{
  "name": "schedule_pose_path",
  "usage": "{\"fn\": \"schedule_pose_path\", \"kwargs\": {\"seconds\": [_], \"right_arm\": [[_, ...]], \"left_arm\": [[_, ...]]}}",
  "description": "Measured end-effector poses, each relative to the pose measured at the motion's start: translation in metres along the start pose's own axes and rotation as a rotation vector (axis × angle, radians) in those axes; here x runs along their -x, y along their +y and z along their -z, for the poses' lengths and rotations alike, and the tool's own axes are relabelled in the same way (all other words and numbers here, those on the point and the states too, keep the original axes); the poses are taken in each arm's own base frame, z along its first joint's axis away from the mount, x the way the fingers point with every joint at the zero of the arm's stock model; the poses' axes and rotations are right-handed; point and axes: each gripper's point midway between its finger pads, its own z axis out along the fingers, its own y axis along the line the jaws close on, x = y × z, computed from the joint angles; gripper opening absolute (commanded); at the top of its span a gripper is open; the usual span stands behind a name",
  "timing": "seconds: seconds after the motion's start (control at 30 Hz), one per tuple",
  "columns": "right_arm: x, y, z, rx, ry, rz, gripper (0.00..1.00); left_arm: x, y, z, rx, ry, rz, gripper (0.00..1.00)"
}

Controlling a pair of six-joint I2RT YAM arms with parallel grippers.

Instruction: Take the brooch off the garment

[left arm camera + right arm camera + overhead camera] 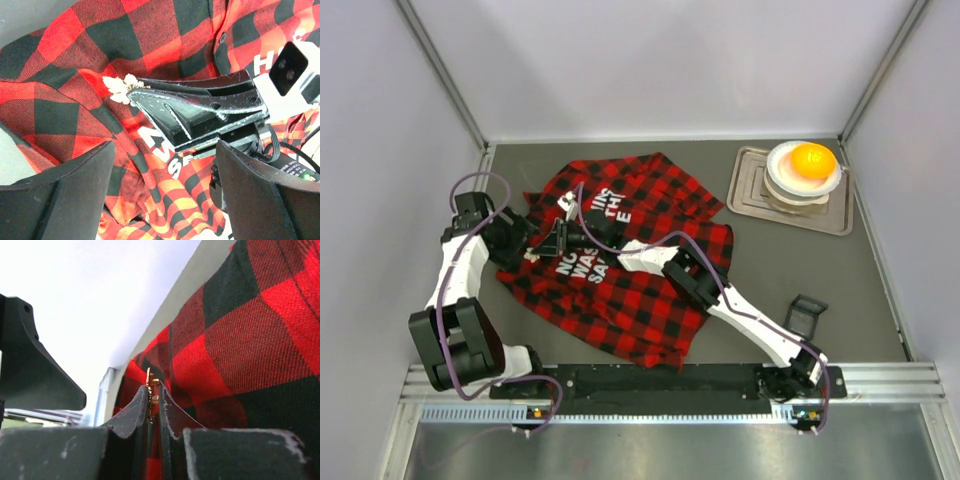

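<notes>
Just left of the white lettering [582,265] on the garment [650,300], the brooch [120,89] sits on a raised fold. R jaws clenched on it, brooch edge-on btwn the tips. L jaws released, wide, near it but not touching. Next move prob. R's: pull straight away from cloth.

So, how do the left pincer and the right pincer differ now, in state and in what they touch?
The left pincer stands wide open and grips nothing; the right pincer is shut on the brooch. The left pincer is apart from the brooch; the right pincer's tips touch it. Both are black and work over the same part of the plaid shirt.
</notes>
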Motion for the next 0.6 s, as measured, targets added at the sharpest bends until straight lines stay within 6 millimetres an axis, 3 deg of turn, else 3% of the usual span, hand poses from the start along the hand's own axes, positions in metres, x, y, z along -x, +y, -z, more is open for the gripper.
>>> {"fn": "schedule_pose_path", "kwargs": {"seconds": [0.43,0.6], "right_arm": [[0.009,0.022,-0.004,0.083,-0.023,-0.178,0.0],[0.013,0.031,-0.004,0.093,-0.014,-0.171,0.0]], "left_arm": [[-0.009,-0.032,0.025,-0.089,-0.049,-0.091,0.85],[0.0,-0.055,0.053,-0.134,-0.121,-0.136,0.77]]}}
